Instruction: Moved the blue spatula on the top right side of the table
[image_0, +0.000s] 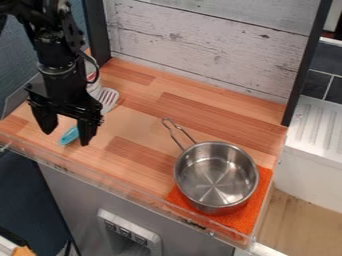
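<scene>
The black tool (67, 137) hung low over the left part of the table (143, 125), its two fingers pointing down and standing well apart. The blue spatula (69, 135) lay on that same left side, slanting from the near left toward the back. Its blue handle end showed between the fingers, closer to the one on the view's right, and its slotted pale head (107, 97) came out beyond the tool. The middle of it was hidden by the tool, and whether the two touched could not be told.

Just behind the tool, partly covered by the arm (53, 47), stood a white and red container (91, 72), near the spatula's head. Toward the near right, a steel pot (217, 175) sat upright on an orange cloth (237, 220), its looped wire handle (175, 131) reaching back and left toward the middle of the table.

A whitewashed plank wall (200, 37) closed off the back, between a black post (97, 30) at the left and another (307, 65) at the right corner. A clear rail (133, 189) edged the front, and a white ribbed surface (317, 125) lay beyond the right side.
</scene>
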